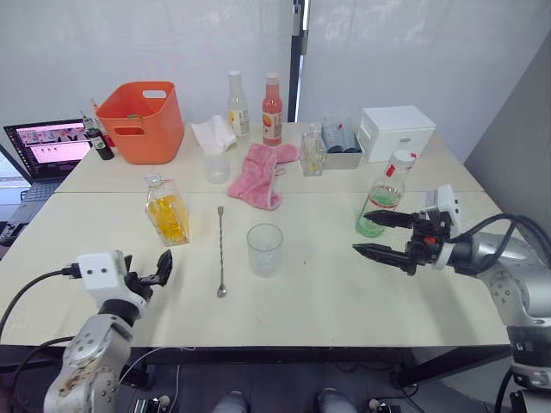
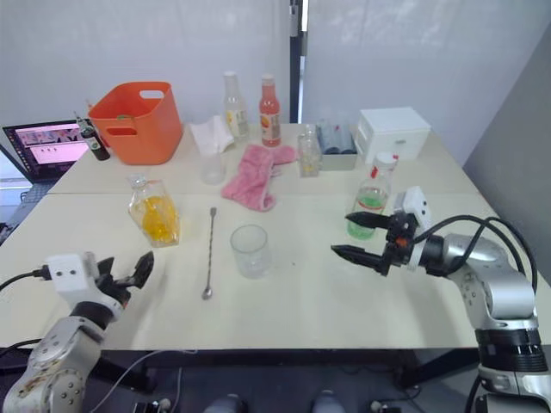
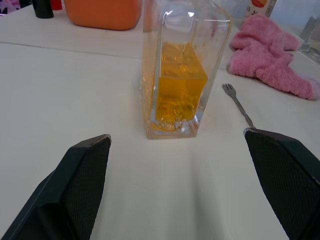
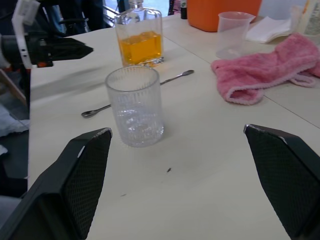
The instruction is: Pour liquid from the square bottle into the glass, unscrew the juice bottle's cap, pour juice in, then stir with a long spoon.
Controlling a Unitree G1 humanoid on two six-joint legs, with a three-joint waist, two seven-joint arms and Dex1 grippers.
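i see both my black two-fingered grippers, left and right, spread wide, holding nothing; the short ribbed clear glass stands between them, thin silver long spoon just beside it.

Silver arms, black fingers, white wrist boxes, black cables

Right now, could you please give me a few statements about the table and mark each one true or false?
1. The glass is empty. True.
2. The left end effector grips the square bottle. False: it is open, short of the bottle.
3. The long spoon stands in the glass. False: it lies on the table beside it.
4. The juice bottle has its cap on. True.
5. The right end effector is open. True.
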